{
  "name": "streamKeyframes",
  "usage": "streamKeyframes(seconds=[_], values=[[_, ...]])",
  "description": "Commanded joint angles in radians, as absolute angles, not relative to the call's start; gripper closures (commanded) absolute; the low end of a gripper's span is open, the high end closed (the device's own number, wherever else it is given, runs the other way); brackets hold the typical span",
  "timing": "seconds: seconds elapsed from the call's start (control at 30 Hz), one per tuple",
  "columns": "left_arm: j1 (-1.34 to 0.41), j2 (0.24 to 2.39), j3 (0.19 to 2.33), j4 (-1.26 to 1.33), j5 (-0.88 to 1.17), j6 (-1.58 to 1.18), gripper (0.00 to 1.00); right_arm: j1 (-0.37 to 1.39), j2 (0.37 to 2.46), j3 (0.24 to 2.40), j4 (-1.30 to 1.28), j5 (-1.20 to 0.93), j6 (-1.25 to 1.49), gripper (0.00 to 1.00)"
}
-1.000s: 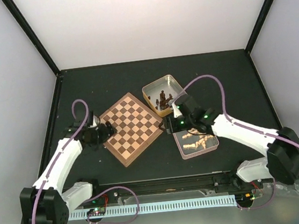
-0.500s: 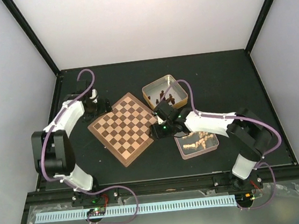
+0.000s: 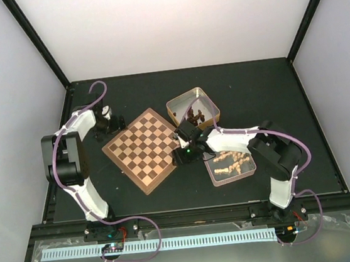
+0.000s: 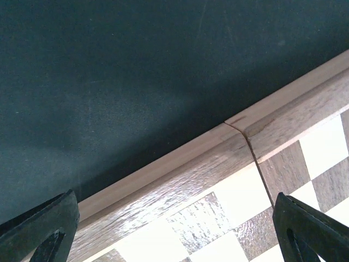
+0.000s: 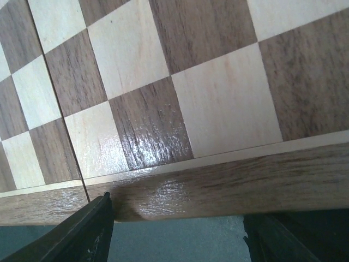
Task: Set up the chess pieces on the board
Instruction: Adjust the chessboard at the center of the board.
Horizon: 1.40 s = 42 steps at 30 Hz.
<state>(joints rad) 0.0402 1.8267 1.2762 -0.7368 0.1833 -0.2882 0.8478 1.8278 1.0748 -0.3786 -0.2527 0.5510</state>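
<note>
The left claw (image 4: 174, 232) and right claw (image 5: 180, 240) gape empty; the right, low beside the board (image 5: 163, 82), may shove it askew.

One wooden chessboard (image 3: 147, 150) with light and dark checks. Two square metal tins, both to the right of the board: the far tin (image 3: 191, 94) holds a small cluster of dark brown pieces (image 3: 192, 112), too tiny to count; the near tin (image 3: 234, 179) holds a loose heap of pale chess pieces (image 3: 231, 160), more than a handful, exact number unclear. Two white robot arms: the left arm (image 3: 69, 149) left of the board, the right arm (image 3: 239, 139) right of it.
</note>
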Motion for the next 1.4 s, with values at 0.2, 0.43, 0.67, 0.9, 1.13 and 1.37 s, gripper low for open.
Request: streamKeyframes(seconds=[0.2, 0.43, 0.67, 0.9, 1.13, 1.37], values=[[0.104, 1.894, 1.298, -0.734, 0.347, -0.251, 0.03, 0.843, 1.908, 1.165, -0.343, -0.209, 0.545, 0.36], [0.137, 1.909, 1.239, -0.734, 0.358, -0.294, 0.06, 0.817, 1.942, 1.225, -0.305, -0.150, 0.583, 0.48], [0.150, 1.843, 1.121, -0.706, 0.366, -0.346, 0.13, 0.792, 1.985, 1.309, -0.268, -0.102, 0.621, 0.63], [0.151, 1.724, 0.932, -0.650, 0.434, -0.408, 0.22, 0.782, 2.007, 1.356, -0.250, -0.080, 0.653, 0.67], [0.150, 1.599, 0.795, -0.603, 0.479, -0.445, 0.25, 0.772, 1.882, 1.338, -0.263, -0.078, 0.648, 0.53], [0.150, 1.498, 0.738, -0.598, 0.495, -0.445, 0.25, 0.731, 1.627, 1.187, -0.323, -0.039, 0.628, 0.38]])
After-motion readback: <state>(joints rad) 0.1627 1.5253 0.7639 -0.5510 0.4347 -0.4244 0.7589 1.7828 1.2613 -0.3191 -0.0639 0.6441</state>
